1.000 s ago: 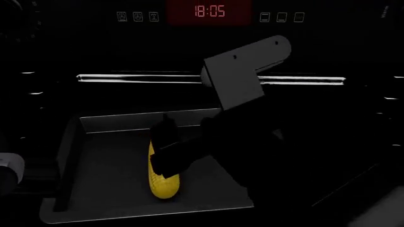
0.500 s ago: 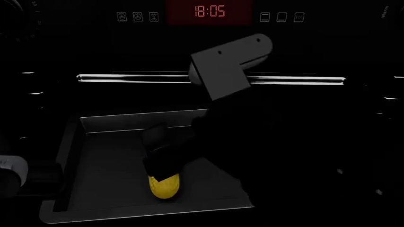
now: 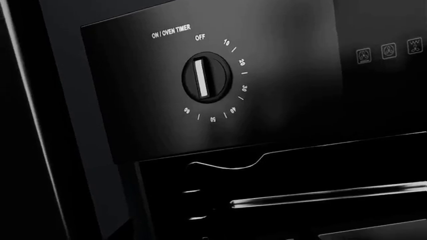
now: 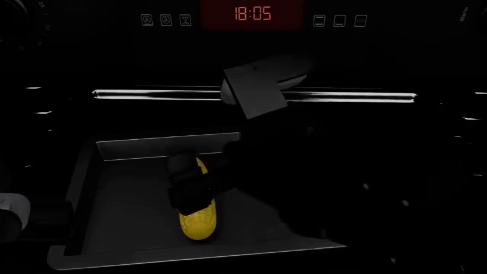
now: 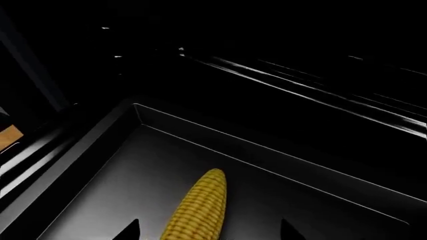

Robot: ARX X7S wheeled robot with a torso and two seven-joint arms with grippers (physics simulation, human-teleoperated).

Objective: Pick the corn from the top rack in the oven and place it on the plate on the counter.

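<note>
Corn [image 4: 199, 220]: one yellow cob, lying on the top rack, its length running from the rack's front edge toward the oven cavity; the near, thicker end shows, the middle is covered by the right tool.
Corn in the right wrist view [image 5: 199, 207]: tapered tip pointing into the oven, rows of kernels plain, the cob between two dark finger tips at the frame edge.
Top rack [image 4: 122, 205]: one dark grey tray with a raised rim, pulled out in front of the oven; only the one cob lies on it.
Oven [image 4: 114, 51]: one, black, with one red clock display [image 4: 252, 13] reading 18:05 and six small white icons, three on each side of the display.
Bar [image 4: 159, 94]: one silver bar inside the oven cavity, above the rack, partly crossed by the right arm.
Right tool [image 4: 190, 185]: low over the cob's middle, fingers spread on either side of it; contact with the corn cannot be told.
Timer knob [image 3: 206, 76]: one, set to OFF, on the oven panel, seen in the left wrist view.
Left tool: partly seen at the left edge of the head view.
</note>
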